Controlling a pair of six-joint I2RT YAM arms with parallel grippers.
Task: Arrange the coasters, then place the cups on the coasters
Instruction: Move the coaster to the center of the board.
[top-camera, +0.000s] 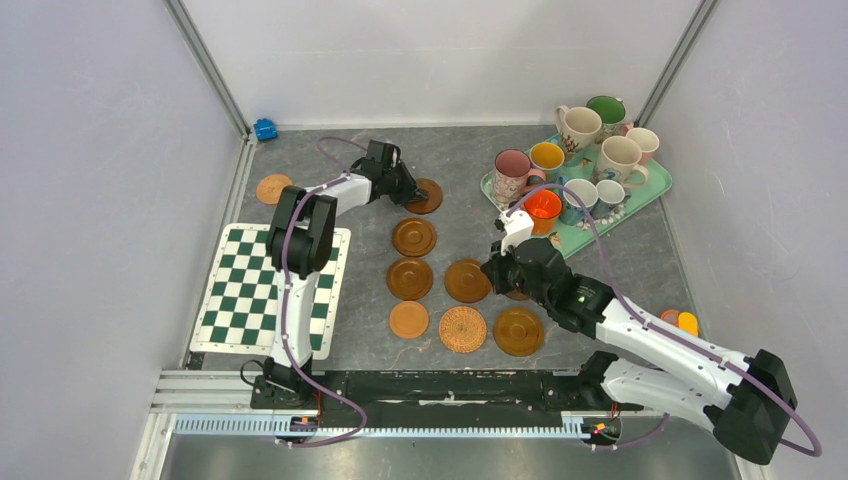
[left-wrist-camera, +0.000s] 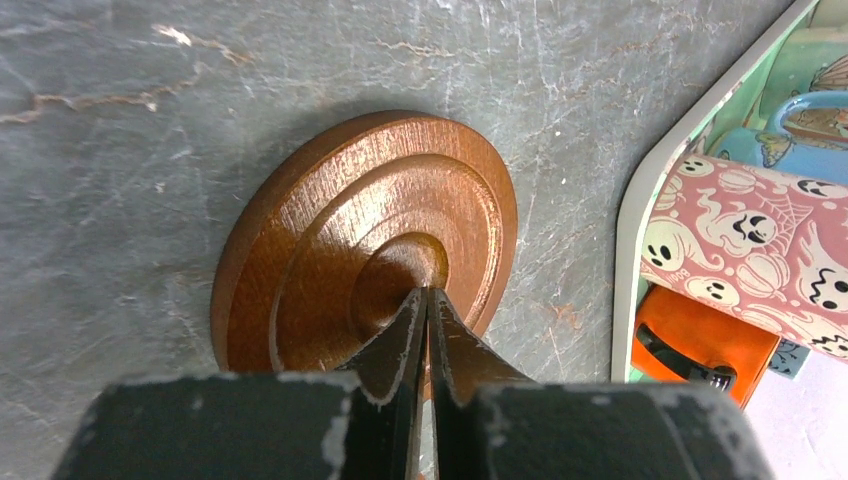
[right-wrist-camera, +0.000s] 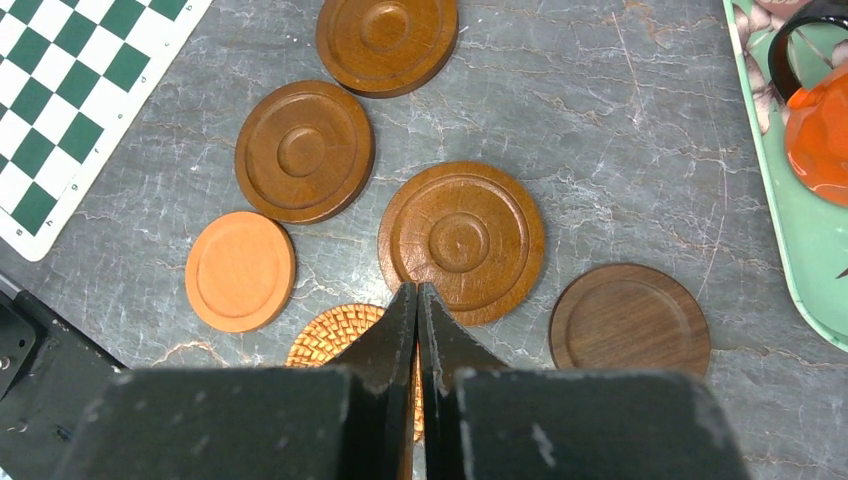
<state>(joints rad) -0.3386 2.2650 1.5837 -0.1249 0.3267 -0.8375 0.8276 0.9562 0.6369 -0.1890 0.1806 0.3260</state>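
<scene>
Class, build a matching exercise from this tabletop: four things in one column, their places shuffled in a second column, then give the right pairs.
Things
1. rattan coaster
2. orange cup
3. mat
4. blue block

Places
A. on the tray
B. near-left area
C. middle of the nearest row
D. far-left corner

Pairs: 1-C, 2-A, 3-B, 4-D
</scene>
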